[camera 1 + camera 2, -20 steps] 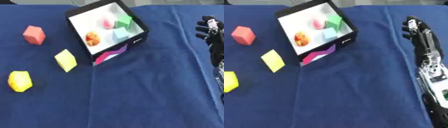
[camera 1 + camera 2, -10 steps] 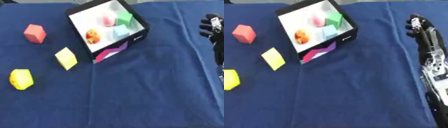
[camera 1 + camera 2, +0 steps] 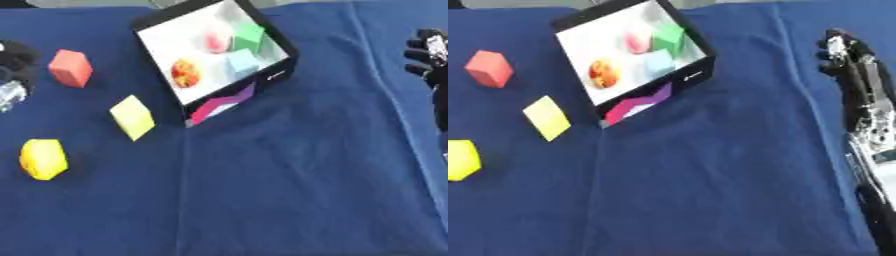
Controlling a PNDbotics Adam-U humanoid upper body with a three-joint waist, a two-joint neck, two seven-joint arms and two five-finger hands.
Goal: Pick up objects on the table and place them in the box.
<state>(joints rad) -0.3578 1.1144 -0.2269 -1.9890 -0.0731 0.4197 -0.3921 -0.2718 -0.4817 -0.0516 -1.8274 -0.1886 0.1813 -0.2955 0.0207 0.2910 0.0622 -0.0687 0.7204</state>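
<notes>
A black box [image 3: 278,74] with a white inside lies tilted at the top middle. It holds an orange ball [image 3: 185,73], a pink piece [image 3: 215,41], a green block [image 3: 248,37] and a light blue block [image 3: 242,62]. On the blue cloth to its left lie a red block [image 3: 70,68], a pale yellow block [image 3: 133,117] and a bright yellow block [image 3: 42,159]. My left hand [image 3: 16,59] shows at the left edge, just left of the red block. Along the right edge my right hand [image 3: 846,50] is open and holds nothing.
The blue cloth [image 3: 289,190] covers the whole table, with a crease running down from the box's front corner. The box's magenta and purple side [image 3: 220,102] faces the empty cloth in front.
My left hand has come into view at the left edge beside the red block. The whole picture has shifted a little; the blocks and the box stay where they were.
</notes>
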